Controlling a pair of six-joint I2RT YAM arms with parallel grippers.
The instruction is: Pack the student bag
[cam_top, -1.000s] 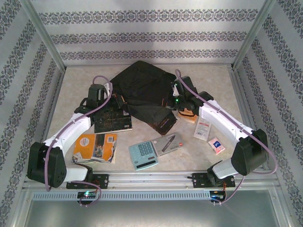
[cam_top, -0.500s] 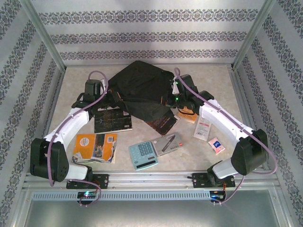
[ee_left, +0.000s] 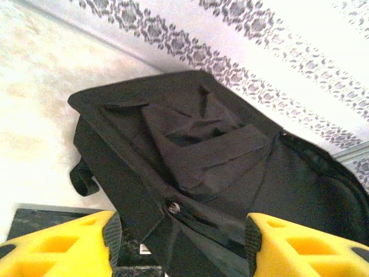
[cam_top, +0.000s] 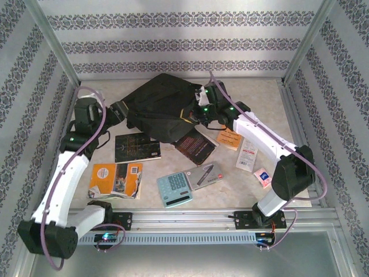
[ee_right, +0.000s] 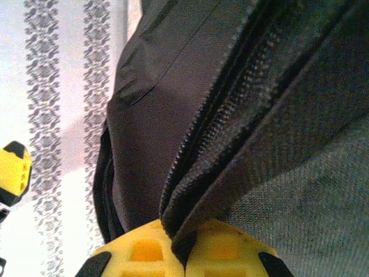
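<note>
With the calculator [cam_top: 174, 188] in front of it, the student bag [cam_top: 164, 107] lies slumped; your left gripper [ee_left: 183, 234] hangs released just left of it. Your right gripper [ee_right: 184, 254] is clenched on its zipper seam [ee_right: 196, 150] (soft, light fabric, likely to sag), so grip seams, not panels.

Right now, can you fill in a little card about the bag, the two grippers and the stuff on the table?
bag: black student bag, lying at the far middle of the table
left gripper: open, facing the bag
right gripper: shut on the bag's fabric beside a zipper
outside the bag: calculator, orange booklet, both near the front edge
</note>
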